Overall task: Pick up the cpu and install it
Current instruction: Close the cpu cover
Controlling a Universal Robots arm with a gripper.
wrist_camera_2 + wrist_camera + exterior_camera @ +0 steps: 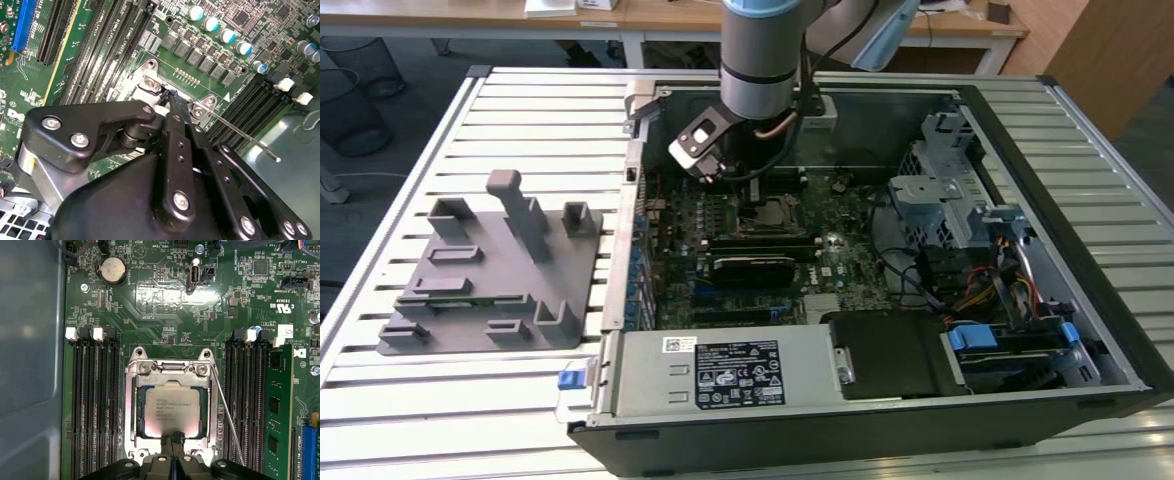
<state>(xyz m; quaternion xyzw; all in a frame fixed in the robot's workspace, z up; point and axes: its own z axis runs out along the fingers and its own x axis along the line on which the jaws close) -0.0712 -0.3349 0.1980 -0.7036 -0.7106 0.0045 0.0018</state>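
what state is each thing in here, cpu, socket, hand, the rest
cpu, lying flat in the socket, metal top up
socket frame, down flat around the cpu
socket lever, swung out from the frame
hand, shut, tips at the cpu's edge
memory stick, seated in its slot
computer case, lying on its side, side panel off

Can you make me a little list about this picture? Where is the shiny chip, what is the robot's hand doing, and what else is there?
Place: open black computer case on a slatted metal table
Chip: small square silvery-grey cpu, flat inside the metal-framed socket
Gripper: black gripper, jaws shut, tips at the cpu's edge
Lever: thin metal rod, slanting beside the socket
Nearby: grey plastic holder block, at the exterior view's left
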